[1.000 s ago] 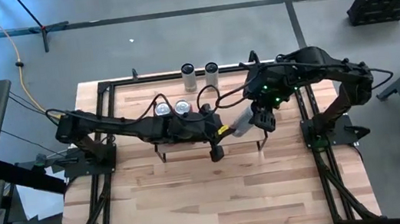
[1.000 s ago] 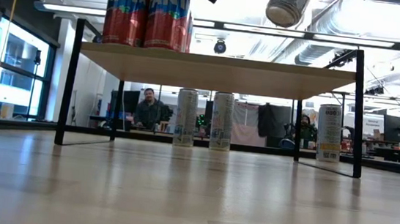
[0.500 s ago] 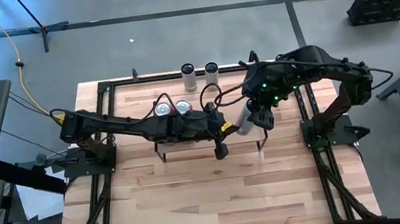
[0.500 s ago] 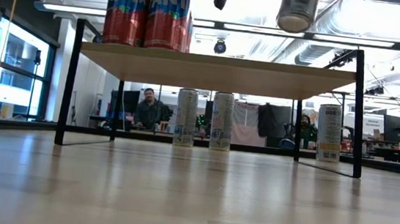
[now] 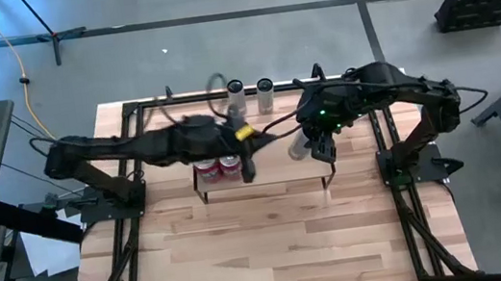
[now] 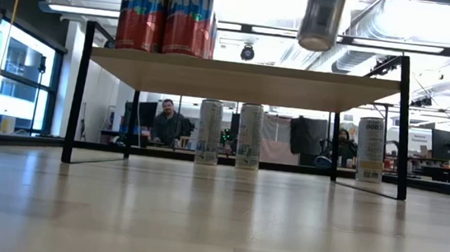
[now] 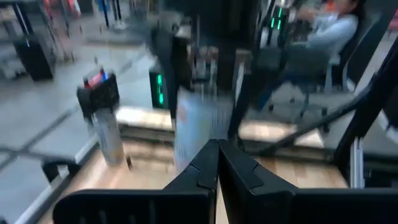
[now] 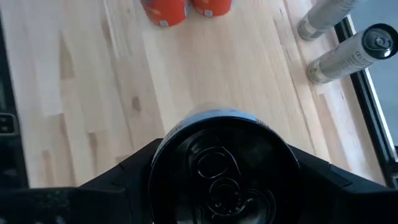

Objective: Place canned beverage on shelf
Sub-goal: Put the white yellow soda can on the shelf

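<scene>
My right gripper (image 5: 314, 147) is shut on a slim silver can (image 5: 299, 144), held upright above the right half of the shelf (image 6: 246, 78). The can also shows in the low view (image 6: 322, 18) and in the right wrist view (image 8: 224, 168), top up. Four red cans (image 6: 165, 13) stand on their bases on the shelf's left end and two show from above too (image 5: 217, 169). My left gripper (image 5: 248, 170) is shut and empty, above the shelf just right of the red cans; its fingers meet in the left wrist view (image 7: 217, 152). My right gripper pinches the silver can's side wall near its top (image 8: 163, 155) between its two fingers (image 8: 134, 171), which stand on opposite sides of it. The fingers come from above, pointing down. The can hangs upright, its base (image 6: 315, 45) clear of the shelf board.
Two slim pale cans (image 5: 237, 94) (image 5: 265, 88) stand on the table behind the shelf; the low view shows them (image 6: 228, 135) and a third (image 6: 369, 148) under the board. The shelf's black end rails (image 6: 403, 77) rise at both ends. People sit beyond the table.
My right gripper has turned the silver can from tilted to upright and brought it a little lower over the shelf. My left arm has drawn back toward the table's left and far side, uncovering two of the red cans.
</scene>
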`<action>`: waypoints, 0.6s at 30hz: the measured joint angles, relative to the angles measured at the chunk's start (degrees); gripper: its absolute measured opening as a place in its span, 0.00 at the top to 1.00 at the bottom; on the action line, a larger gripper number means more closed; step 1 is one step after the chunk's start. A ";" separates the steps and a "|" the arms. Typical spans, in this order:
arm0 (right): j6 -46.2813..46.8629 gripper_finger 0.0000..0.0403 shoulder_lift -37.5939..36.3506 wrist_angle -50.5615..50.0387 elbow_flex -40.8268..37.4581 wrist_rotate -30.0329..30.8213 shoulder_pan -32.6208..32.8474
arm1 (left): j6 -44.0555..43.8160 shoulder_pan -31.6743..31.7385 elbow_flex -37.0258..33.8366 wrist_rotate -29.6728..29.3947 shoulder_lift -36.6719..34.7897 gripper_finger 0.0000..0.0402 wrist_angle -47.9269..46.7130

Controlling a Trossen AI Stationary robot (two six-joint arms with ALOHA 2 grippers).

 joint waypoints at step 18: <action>-11.87 0.36 7.94 -0.29 -0.04 -4.95 -1.43 | 0.59 -0.48 -0.04 0.33 -14.83 1.00 -8.37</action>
